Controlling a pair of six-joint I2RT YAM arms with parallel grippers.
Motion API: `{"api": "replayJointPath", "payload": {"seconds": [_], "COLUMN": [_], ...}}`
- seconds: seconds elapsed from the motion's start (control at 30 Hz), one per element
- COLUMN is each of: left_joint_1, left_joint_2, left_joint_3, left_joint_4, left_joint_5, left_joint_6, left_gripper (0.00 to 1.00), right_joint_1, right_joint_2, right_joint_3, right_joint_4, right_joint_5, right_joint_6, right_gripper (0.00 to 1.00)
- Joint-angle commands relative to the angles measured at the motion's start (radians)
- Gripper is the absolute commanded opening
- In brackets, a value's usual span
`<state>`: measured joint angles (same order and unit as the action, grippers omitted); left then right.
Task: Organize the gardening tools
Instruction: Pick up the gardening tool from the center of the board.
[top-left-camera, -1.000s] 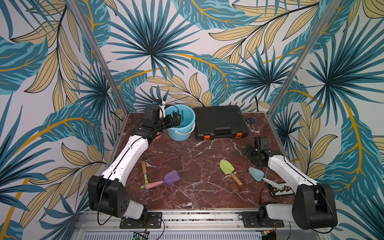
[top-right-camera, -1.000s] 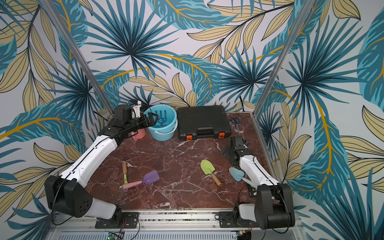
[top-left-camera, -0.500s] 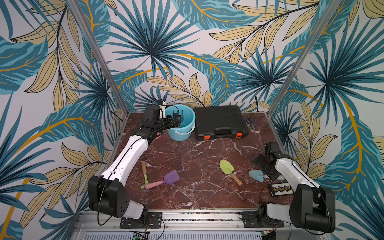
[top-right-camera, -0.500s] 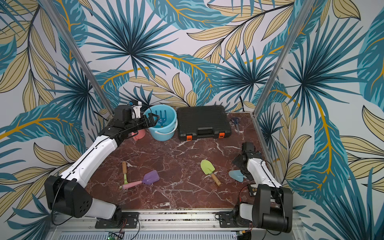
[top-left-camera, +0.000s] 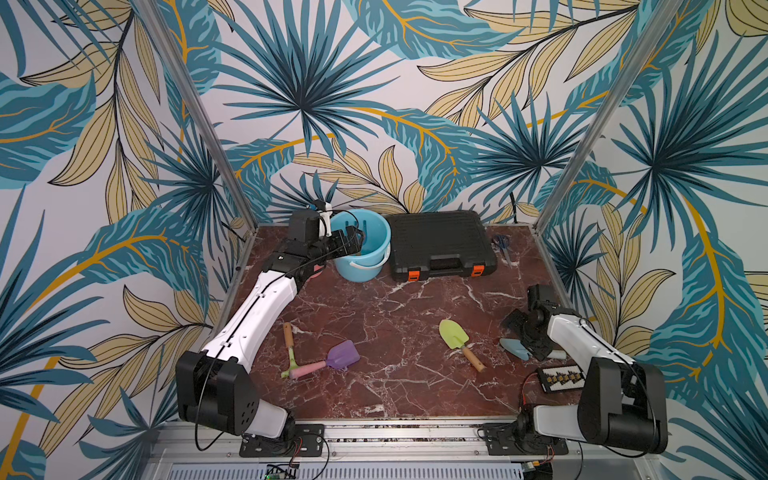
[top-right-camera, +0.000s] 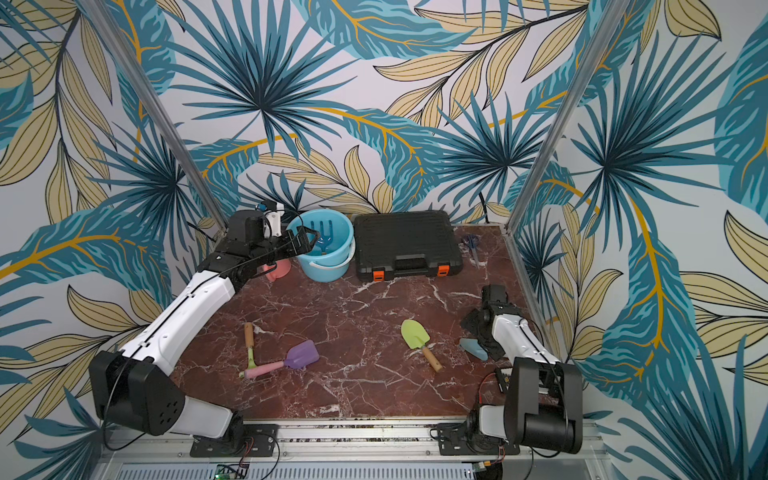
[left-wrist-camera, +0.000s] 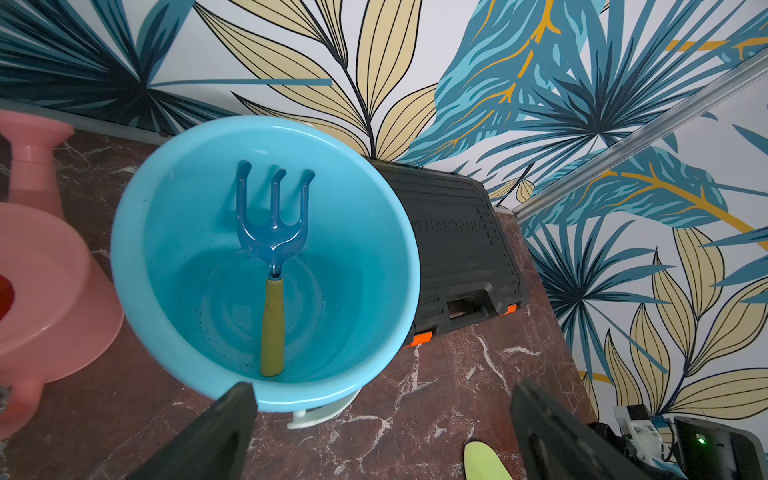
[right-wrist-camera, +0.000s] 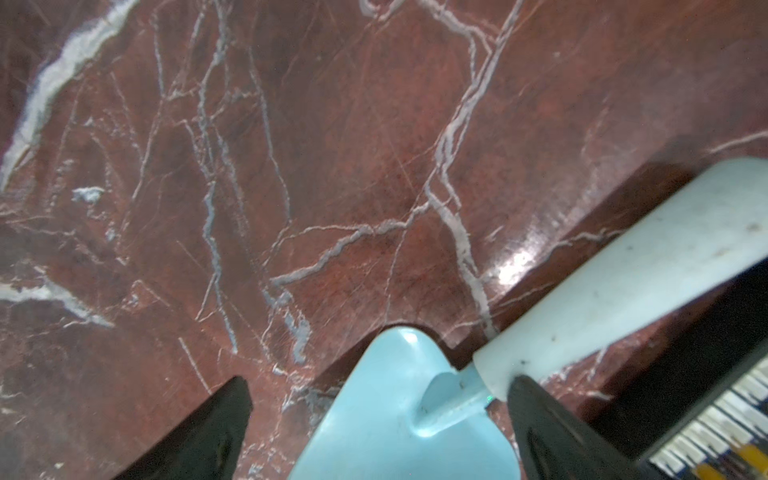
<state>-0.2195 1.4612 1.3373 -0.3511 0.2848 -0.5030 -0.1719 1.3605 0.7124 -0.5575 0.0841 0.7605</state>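
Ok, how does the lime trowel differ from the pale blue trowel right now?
The lime trowel has a wooden handle; the pale blue trowel has a whitish plastic one. The lime trowel lies in the open mid-table; the pale blue trowel lies near the right edge. The open right tool sits over the pale blue trowel; no tool is at the lime trowel. Both lie flat on the table, outside the bucket.

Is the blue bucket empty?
Not empty. The left wrist view shows a blue fork-rake inside the bucket, prongs leaning against its wall.
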Motion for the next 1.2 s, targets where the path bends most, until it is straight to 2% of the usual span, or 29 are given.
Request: {"api": "replayJointPath", "payload": {"seconds": [0.0,0.2,0.33,0.43,0.57,0.67,0.77,0.93,1.03,1.17], "left_joint_1": [0.006,0.006,0.006,0.006,0.006,0.006,0.008,0.008,0.008,0.008], "left_joint_2": [-0.011,-0.011,-0.013,-0.020,-0.030,-0.038,-0.044,-0.056,-0.064,-0.073], "left_joint_3": [-0.006,-0.012,-0.013,-0.016,-0.025,-0.030,-0.033,-0.034,-0.035,-0.037], "left_joint_4": [0.010,0.014,0.013,0.009,0.006,0.005,-0.001,-0.009,-0.013,-0.021], "left_joint_5": [0.000,0.002,0.003,-0.002,-0.008,-0.014,-0.016,-0.024,-0.028,-0.033], "left_joint_6": [0.002,0.000,0.001,0.007,0.011,0.014,0.016,0.025,0.029,0.033], "left_gripper": [1.00,1.00,1.00,1.00,1.00,1.00,1.00,1.00,1.00,1.00], "right_joint_1": [0.048,0.169,0.233,0.241,0.230,0.190,0.129,0.043,0.007,0.002], "right_joint_2": [0.041,0.009,0.015,0.011,0.009,0.017,0.037,0.130,0.195,0.304], "right_joint_3": [-0.070,-0.050,-0.004,0.068,0.160,0.201,0.213,0.250,0.267,0.337], "right_joint_4": [0.145,0.172,0.168,0.083,-0.061,-0.122,-0.129,-0.078,-0.009,0.032], "right_joint_5": [-0.249,-0.248,-0.242,-0.174,-0.017,0.075,0.114,0.083,-0.016,-0.078], "right_joint_6": [0.103,0.225,0.248,0.178,0.059,0.011,-0.042,-0.142,-0.172,-0.193], "right_gripper": [0.99,1.00,1.00,0.99,0.99,0.99,0.99,0.99,0.99,1.00]}}
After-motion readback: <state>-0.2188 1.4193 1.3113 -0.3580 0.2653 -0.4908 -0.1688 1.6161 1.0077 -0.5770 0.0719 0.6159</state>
